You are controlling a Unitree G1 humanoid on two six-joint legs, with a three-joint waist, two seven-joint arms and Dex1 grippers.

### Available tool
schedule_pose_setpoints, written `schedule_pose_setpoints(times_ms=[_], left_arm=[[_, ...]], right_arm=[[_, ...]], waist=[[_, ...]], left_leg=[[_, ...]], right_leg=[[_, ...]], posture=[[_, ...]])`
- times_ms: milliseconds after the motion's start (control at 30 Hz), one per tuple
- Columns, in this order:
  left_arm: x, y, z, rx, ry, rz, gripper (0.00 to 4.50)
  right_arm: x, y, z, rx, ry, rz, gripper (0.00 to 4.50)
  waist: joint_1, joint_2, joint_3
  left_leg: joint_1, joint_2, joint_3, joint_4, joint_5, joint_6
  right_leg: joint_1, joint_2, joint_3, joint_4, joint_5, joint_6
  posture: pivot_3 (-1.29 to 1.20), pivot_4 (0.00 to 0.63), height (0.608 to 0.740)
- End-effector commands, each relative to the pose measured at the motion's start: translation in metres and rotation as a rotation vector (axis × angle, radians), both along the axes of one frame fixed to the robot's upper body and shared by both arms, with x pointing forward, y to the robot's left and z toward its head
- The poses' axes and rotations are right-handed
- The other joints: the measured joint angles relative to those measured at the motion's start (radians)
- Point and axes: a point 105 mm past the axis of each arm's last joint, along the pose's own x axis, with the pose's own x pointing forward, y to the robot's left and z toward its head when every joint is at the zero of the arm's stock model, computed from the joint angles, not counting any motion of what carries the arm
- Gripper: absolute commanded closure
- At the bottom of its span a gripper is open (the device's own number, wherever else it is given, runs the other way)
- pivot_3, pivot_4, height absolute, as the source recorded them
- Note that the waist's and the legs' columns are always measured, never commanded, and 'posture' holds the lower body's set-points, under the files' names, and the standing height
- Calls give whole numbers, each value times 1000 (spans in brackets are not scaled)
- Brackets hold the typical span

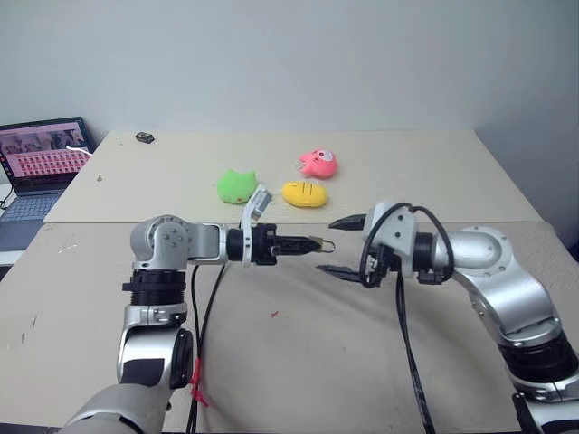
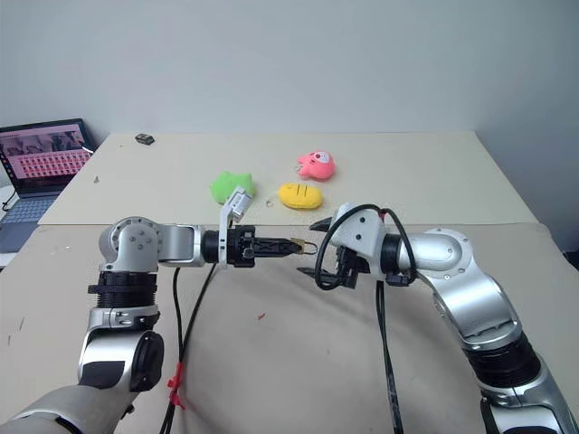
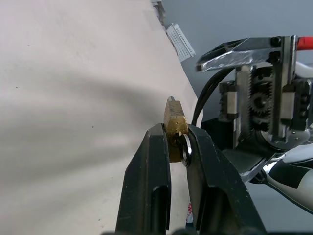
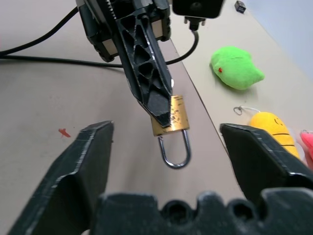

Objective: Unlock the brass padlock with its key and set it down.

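Beige tabletop (image 1: 298,362) under a plain white wall. Left gripper (image 1: 312,244) pinches the brass padlock (image 4: 170,115) by its body, held in the air, long axis level, silver shackle (image 4: 175,152) pointing straight at the right gripper (image 1: 342,246). That one's fingers stand spread wide, facing the shackle, not touching. Beyond the grippers lie a green plush (image 1: 236,186), yellow plush (image 1: 304,193) and pink plush (image 1: 318,164), close together. Laptop (image 1: 41,163) sits far off beside the left arm.
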Motion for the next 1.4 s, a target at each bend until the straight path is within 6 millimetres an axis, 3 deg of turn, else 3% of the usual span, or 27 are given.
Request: schedule_pose_setpoints(times_ms=[33, 200, 267, 900, 1233, 1400], left_arm=[[3, 1, 14, -14, -56, 2, 4463], [3, -2, 19, -29, -60, -8, 4463], [3, -5, 19, -35, -58, -14, 4463], [-2, -16, 21, -61, -46, -39, 4463], [-2, -10, 21, -78, -27, -5, 4463], [-3, -8, 19, -82, -22, 10, 4463]], right_arm=[[-2, -9, 9, 11, -23, -15, 1978], [5, -16, 0, -12, -46, -53, 3834], [6, -16, -5, -25, -47, -58, 4371], [17, -11, -13, -3, -55, -91, 4371], [34, -12, 0, 75, -180, -183, 4371], [32, -14, -5, 120, -142, -207, 4371]], waist=[[0, 0, 0], [0, 0, 0], [0, 0, 0], [0, 0, 0], [0, 0, 0], [0, 0, 0]], left_leg=[[0, 0, 0, 0, 0, 0], [0, -1, 0, 0, 0, 0], [0, -1, 0, 0, 0, 0], [0, -4, -2, 0, 0, 0], [0, -4, -2, -1, 0, -1], [-1, -6, -3, -1, 2, -3]], right_leg=[[0, 0, 0, 0, 0, 0], [0, 0, 0, 0, 0, 0], [0, -1, 0, 0, 0, 0], [0, -2, 1, 0, 0, 1], [0, -3, 1, 1, 0, 1], [0, -5, 0, 1, 0, 2]], posture=[[0, 150, 657], [0, 150, 657], [0, 150, 657], [0, 150, 657], [0, 150, 657], [0, 150, 657]])
